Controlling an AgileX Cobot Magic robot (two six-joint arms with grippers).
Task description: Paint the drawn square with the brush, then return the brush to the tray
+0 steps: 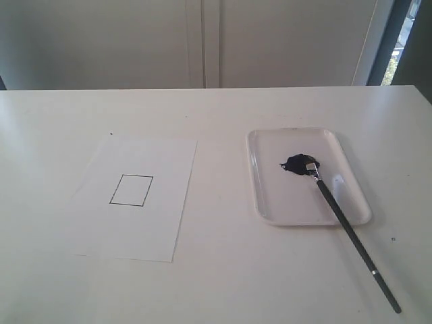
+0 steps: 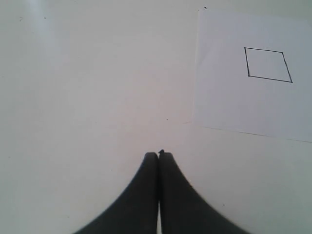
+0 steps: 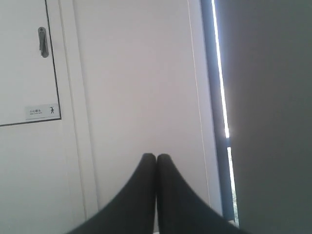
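Observation:
The drawn square (image 1: 131, 190) is a blank black outline on a white paper sheet (image 1: 135, 223) at the table's left; it also shows in the left wrist view as the square (image 2: 267, 65). The white tray (image 1: 351, 216) lies at the right with a black paint blob (image 1: 298, 163). The brush (image 1: 351, 233) rests with its head in the blob and its black handle running over the tray's near rim onto the table. Neither gripper shows in the exterior view. My left gripper (image 2: 159, 155) is shut and empty above bare table, apart from the paper. My right gripper (image 3: 156, 157) is shut and empty, facing a wall.
The white table (image 1: 223, 283) carries only the paper, the tray and the brush. White cabinet doors (image 1: 202, 40) stand behind it. The right wrist view shows a door with a handle (image 3: 43, 41) and a bright window strip (image 3: 220, 73).

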